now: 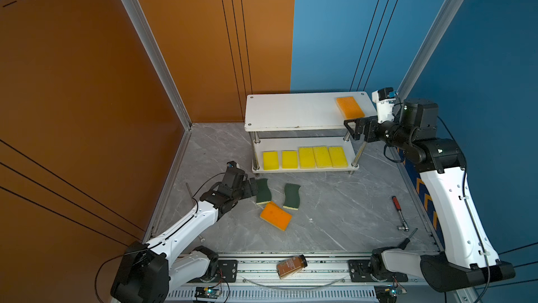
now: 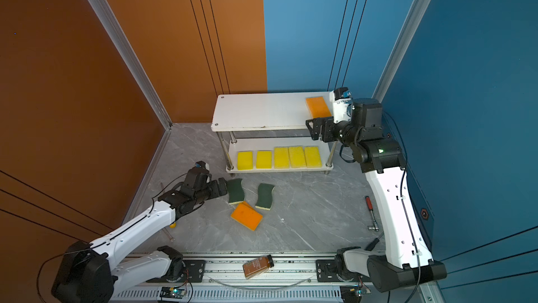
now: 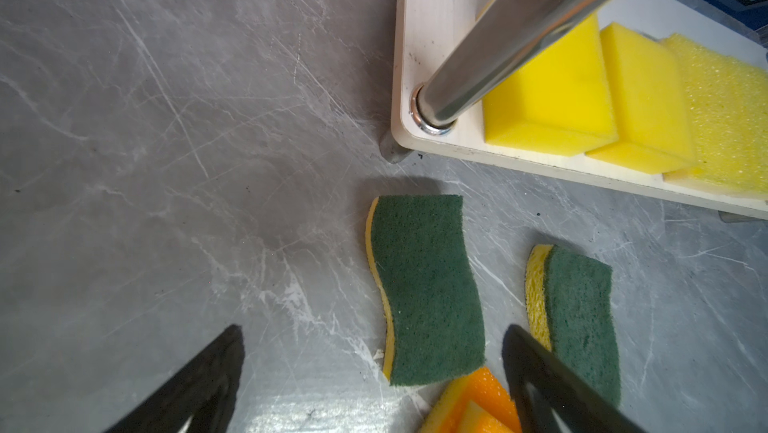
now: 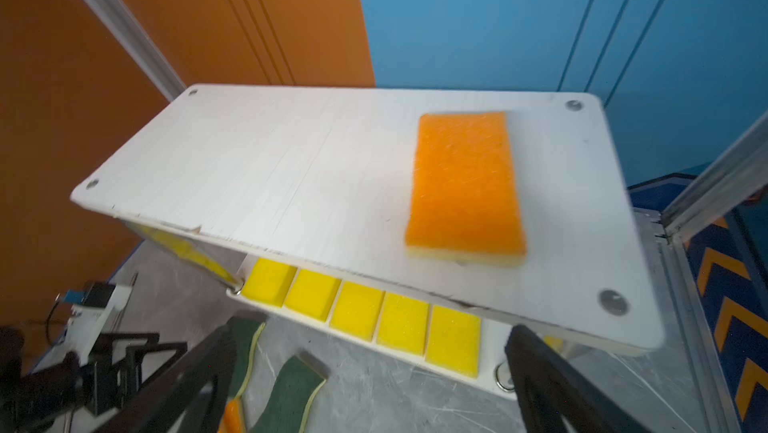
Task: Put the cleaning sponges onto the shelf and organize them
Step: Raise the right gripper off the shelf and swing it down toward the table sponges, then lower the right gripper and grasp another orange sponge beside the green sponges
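We find the left end effector low over the bench, the right end effector raised at the shelf front; both spread, empty.

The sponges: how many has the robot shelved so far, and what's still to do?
Done: five yellow sponges line the lower board of the shelf, one orange sponge lies on top. In hand: nothing; the left fingers and right fingers stand open. Left: two green sponges and at least one orange one on the table.
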Robot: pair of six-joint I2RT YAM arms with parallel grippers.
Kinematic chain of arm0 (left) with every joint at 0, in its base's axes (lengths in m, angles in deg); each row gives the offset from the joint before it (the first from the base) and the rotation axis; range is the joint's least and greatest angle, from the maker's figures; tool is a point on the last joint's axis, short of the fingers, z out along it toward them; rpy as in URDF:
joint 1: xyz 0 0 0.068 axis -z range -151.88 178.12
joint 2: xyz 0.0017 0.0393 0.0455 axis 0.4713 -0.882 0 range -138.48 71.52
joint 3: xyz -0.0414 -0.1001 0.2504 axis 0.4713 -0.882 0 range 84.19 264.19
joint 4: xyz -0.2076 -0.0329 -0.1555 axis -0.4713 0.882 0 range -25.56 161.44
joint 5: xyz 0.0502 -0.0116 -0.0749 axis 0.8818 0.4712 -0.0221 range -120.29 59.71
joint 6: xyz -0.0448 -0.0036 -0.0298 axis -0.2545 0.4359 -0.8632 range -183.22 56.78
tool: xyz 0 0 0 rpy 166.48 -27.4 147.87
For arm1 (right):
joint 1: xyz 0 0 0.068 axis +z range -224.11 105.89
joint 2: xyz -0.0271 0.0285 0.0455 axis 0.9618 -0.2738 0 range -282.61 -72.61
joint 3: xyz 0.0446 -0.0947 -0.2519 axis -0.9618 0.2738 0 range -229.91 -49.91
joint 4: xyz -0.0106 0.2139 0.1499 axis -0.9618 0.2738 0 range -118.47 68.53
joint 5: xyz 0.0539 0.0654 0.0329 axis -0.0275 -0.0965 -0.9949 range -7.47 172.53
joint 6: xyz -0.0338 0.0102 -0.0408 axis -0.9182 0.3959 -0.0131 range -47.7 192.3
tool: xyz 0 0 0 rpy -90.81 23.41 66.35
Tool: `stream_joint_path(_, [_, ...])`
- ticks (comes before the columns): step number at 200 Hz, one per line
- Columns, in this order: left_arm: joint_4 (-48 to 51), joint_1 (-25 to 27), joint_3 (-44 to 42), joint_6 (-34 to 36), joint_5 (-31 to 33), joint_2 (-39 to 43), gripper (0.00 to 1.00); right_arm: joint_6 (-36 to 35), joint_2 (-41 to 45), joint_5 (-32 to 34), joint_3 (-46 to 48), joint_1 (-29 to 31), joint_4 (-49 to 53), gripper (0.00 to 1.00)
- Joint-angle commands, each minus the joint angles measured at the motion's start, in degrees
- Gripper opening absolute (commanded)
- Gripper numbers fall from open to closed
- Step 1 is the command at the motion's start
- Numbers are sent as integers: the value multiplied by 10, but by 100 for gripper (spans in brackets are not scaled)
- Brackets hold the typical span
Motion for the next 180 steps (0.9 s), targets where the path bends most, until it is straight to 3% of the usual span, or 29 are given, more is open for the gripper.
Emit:
stream_joint_path(1, [3, -6, 6, 3, -12, -1, 98, -47, 4, 53, 11, 95, 98, 100])
stream_joint_path(27, [9, -8, 1, 1, -8, 7, 98, -47, 7, 166, 87, 226, 86, 100])
stream_joint_path(50, [22, -12, -6, -2, -2, 22, 98, -38, -3, 211, 152, 315, 70, 100])
stream_joint_path(113, [35, -44, -34, -15, -25, 58, 98, 6, -72, 170, 253, 433, -52, 100])
stream_joint_path(132, [35, -58, -43, -19, -39, 68, 98, 12, -108, 193, 264, 465, -81, 100])
stream_joint_path(180, [55, -73, -52, -20, -41, 96, 98, 42, -184, 165, 274, 484, -130, 100])
